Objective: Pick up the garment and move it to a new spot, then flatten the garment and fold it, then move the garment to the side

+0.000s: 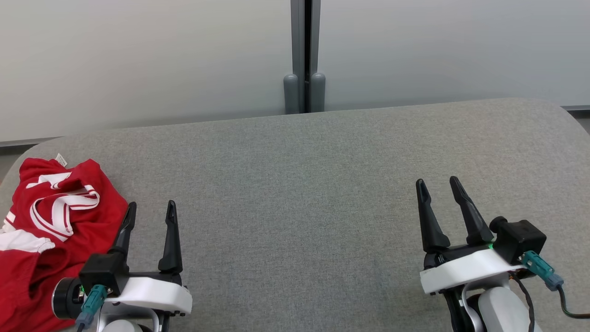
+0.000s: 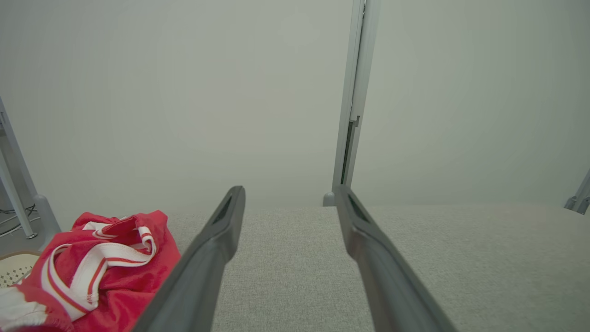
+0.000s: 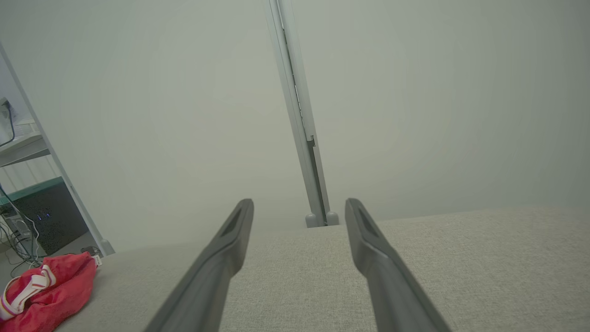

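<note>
A red garment (image 1: 50, 230) with white stripes lies crumpled at the left end of the grey fabric table (image 1: 299, 193). It also shows at the lower left as the garment (image 2: 97, 272) in the left wrist view and as the garment (image 3: 46, 290) in the right wrist view. My left gripper (image 1: 151, 210) stands open just right of the heap, its left finger close to the cloth's edge, nothing between its fingers. Far to the right, my right gripper (image 1: 437, 185) is open and empty over bare table.
A pale partition wall with a grey post (image 1: 304, 55) stands right behind the table's far edge. The table's corners are rounded. Off the left end there are a shelf and cables (image 3: 18, 221).
</note>
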Available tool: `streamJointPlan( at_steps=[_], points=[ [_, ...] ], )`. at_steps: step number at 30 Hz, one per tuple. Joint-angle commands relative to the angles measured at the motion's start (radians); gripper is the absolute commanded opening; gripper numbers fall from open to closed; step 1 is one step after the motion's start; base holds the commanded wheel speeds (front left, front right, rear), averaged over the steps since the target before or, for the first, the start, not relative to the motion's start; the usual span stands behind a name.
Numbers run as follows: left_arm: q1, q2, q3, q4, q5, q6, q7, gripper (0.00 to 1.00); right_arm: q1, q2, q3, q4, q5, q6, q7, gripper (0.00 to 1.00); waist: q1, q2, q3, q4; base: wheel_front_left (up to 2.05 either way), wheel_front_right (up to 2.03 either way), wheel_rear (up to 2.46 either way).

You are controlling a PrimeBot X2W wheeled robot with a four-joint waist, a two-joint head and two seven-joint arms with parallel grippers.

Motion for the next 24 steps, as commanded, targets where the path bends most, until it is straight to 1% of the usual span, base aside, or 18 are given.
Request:
streamJointPlan(
  at_steps=[1,9,24],
  points=[
    [-0.019,0.003,0.001,-0.003,0.016,0.000,-0.005,1.00,-0.014,-0.005,0.002,0.001,-0.015,0.000,-0.007,1.00,0.0000,0.0000,0.000,0.000,0.00,0.00,0.00],
    [-0.019,0.001,-0.002,0.001,0.052,0.001,-0.020,1.00,-0.018,-0.005,0.016,0.014,-0.058,0.000,-0.023,1.00,0.0000,0.0000,0.000,-0.002,0.00,0.00,0.00],
    [-0.018,0.000,-0.001,0.013,0.042,-0.006,-0.018,1.00,-0.023,-0.005,0.027,0.045,-0.041,0.000,-0.021,1.00,0.0000,0.0000,0.000,-0.002,0.00,0.00,0.00]
  ],
)
